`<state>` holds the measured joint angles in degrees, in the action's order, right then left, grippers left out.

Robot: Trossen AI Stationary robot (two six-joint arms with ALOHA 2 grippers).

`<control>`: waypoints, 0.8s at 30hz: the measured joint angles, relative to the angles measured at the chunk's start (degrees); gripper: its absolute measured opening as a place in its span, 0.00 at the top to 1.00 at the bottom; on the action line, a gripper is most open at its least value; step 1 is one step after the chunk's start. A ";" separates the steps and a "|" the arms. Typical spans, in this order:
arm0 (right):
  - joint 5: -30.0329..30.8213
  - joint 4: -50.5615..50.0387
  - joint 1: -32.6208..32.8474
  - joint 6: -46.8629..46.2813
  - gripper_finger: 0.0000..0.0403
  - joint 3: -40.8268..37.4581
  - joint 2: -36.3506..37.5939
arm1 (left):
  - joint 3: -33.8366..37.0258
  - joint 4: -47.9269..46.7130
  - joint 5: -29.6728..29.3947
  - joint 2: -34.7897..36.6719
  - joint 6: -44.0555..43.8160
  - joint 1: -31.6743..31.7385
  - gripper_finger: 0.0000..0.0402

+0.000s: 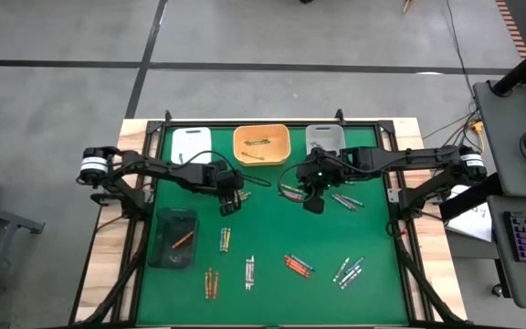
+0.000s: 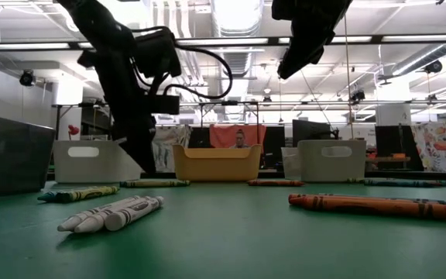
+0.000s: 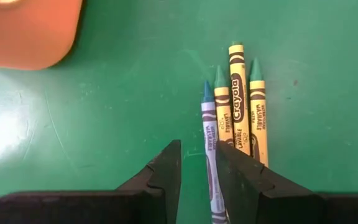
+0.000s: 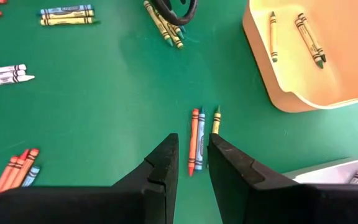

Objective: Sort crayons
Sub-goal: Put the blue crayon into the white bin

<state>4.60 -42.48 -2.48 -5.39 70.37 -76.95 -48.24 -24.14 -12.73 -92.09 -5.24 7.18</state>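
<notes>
Left gripper [image 3: 197, 152] low near the orange tray [image 3: 30, 31]; hangs over four crayons [image 3: 238, 106] lying side by side; jaws narrow, with the end of the blue crayon [image 3: 209, 134] in the gap and a bit of room beside it; right gripper [image 4: 193, 143] higher up, over a red, a blue and a yellow crayon [image 4: 201, 140]; jaws narrow, holding nothing; more crayons in small bunches [image 1: 298, 266] on the green tabletop [image 1: 272, 228]; a few in the orange tray, one red one [image 1: 183, 239] in the dark tray [image 1: 164, 251].
</notes>
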 joint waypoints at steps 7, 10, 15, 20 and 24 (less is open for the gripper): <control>0.02 0.00 0.00 -0.04 0.81 0.00 0.00 | 0.04 1.55 -0.04 -1.85 -0.13 0.02 0.80; 0.02 0.00 0.00 -0.07 0.81 0.00 0.00 | 0.06 1.51 -0.07 -2.20 -0.15 0.07 0.80; 0.02 0.00 0.00 -0.04 0.82 0.00 0.00 | 0.06 1.54 -0.15 -2.61 -0.19 0.07 0.80; 0.02 0.00 0.00 -0.02 0.82 0.00 0.00 | 0.01 1.95 -0.24 -4.15 -0.23 0.04 0.80; 0.02 -0.01 0.00 -0.02 0.82 0.00 0.00 | -0.11 2.34 -0.42 -4.99 -0.87 0.02 0.80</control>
<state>4.62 -42.48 -2.48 -5.41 70.37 -76.95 -48.36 -21.80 -13.16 -97.08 -6.11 7.20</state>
